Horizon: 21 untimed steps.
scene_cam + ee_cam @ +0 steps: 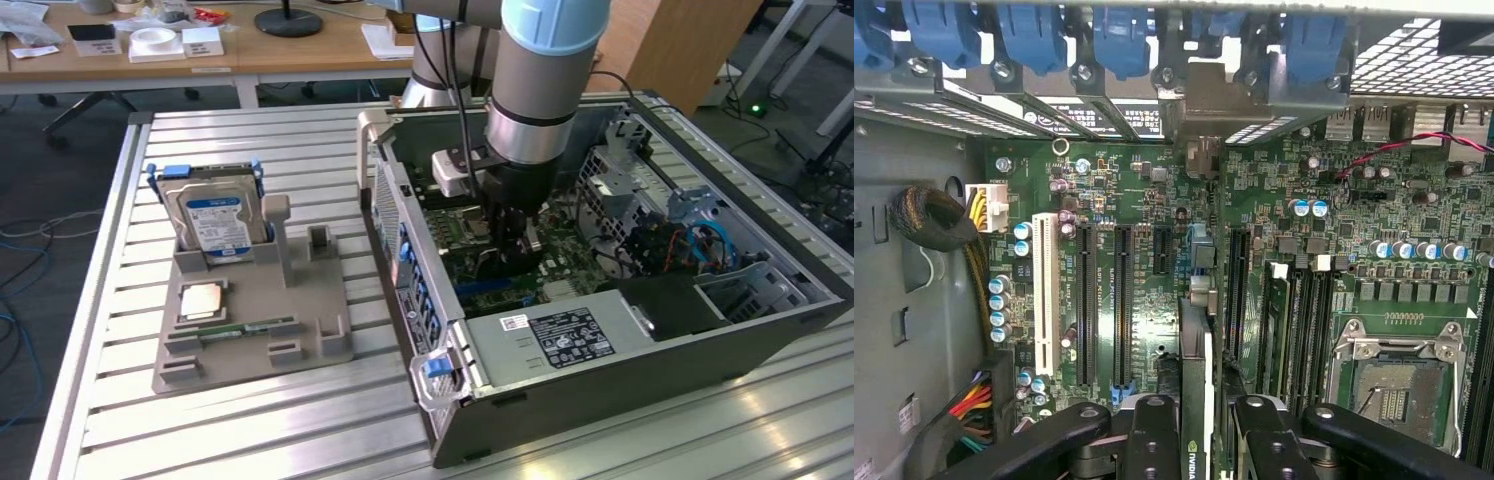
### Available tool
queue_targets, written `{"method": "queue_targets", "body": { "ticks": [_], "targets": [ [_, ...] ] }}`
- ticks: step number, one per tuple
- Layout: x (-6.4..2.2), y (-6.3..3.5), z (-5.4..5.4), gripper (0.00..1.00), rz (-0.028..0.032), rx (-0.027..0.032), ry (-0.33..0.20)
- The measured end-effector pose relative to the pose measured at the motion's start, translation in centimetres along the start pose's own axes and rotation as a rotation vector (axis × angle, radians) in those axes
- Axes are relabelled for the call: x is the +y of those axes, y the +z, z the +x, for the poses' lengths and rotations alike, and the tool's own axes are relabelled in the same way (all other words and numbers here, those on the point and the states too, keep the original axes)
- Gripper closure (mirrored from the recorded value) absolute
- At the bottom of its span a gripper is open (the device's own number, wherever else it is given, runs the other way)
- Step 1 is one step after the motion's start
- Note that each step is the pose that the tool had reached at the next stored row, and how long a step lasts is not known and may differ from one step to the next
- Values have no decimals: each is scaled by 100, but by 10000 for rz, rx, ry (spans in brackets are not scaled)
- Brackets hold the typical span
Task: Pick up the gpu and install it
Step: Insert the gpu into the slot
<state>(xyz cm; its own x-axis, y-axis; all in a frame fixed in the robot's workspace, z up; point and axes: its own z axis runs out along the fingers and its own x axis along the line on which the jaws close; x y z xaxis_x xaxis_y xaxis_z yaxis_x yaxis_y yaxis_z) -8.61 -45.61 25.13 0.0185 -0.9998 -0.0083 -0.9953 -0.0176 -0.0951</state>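
Your gripper (1206, 425) is down inside the open computer case (601, 385), and its fingers are clamped on the gpu (1194, 375), one on each flat face. Held that way, the card stands on edge with its thin side toward the motherboard (1144, 180), the attitude it needs for its connector edge to meet a slot. In the wrist view it runs lengthwise alongside the long black expansion slots (1122, 300), parallel to them and pointing toward the blue bracket clips (1119, 35) at the case's rear wall (its end plate would belong there). I judge the card is over the board but not seated, and I cannot tell which slot it sits above. In the exterior view the case lies on its side on the bench (267, 430), so the board faces up and the arm can reach straight down. The grey holder (314, 335) on the exterior view's left carries the hard drive (214, 220), well apart from the work.
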Motion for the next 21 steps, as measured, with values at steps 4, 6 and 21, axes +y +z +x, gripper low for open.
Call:
{"method": "queue_targets", "body": {
  "ticks": [4, 6, 21],
  "targets": [
    [0, 0, 0, 74, 0, 0, 0],
    [-1, 0, 0, 74, -5, 0, 1],
    [-24, 2, 0, 74, -546, -10, 5]
  ]
}}
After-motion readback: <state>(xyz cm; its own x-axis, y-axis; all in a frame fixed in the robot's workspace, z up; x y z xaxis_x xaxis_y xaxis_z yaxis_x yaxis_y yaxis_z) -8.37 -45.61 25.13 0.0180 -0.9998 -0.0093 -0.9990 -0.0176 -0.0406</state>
